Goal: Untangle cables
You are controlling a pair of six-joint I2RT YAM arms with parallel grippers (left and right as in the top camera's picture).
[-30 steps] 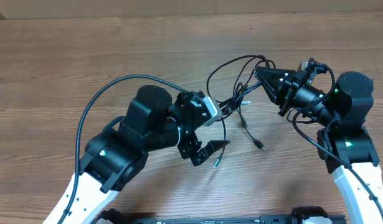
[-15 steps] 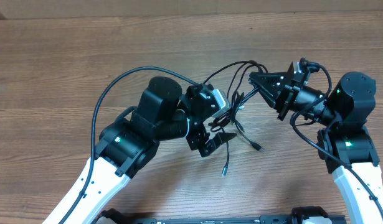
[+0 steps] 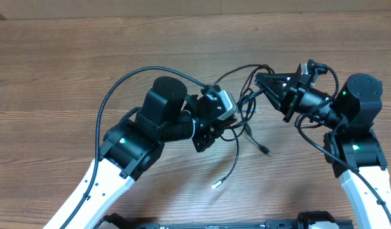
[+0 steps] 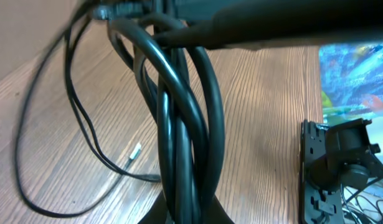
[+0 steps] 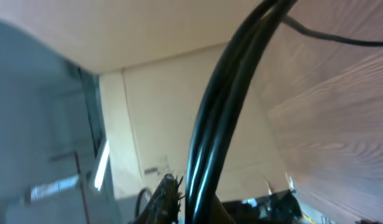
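Observation:
The cables [image 3: 245,100] are thin black cords knotted together above the wooden table between my two arms. My left gripper [image 3: 228,127] is shut on a bundle of them just below the knot. In the left wrist view the cables [image 4: 185,124] rise as a twisted bundle from the shut left gripper [image 4: 191,214]. My right gripper [image 3: 259,78] is starting to let go of the cables on the right. In the right wrist view the cables [image 5: 222,106] run up and away from the right gripper [image 5: 207,214]. One loose end with a pale plug [image 3: 215,186] lies near the front. Another plug [image 3: 266,151] lies right of it.
The left arm's own thick black cable [image 3: 119,89] arcs over the table on the left. The table's far edge [image 3: 195,16] runs along the top. A black frame [image 3: 214,224] sits at the front edge. A black bracket [image 4: 337,168] shows at the right of the left wrist view.
My left gripper moved into the tangle and shut on the cables. A loose cable end swung down toward the front. The right gripper stayed almost in place.

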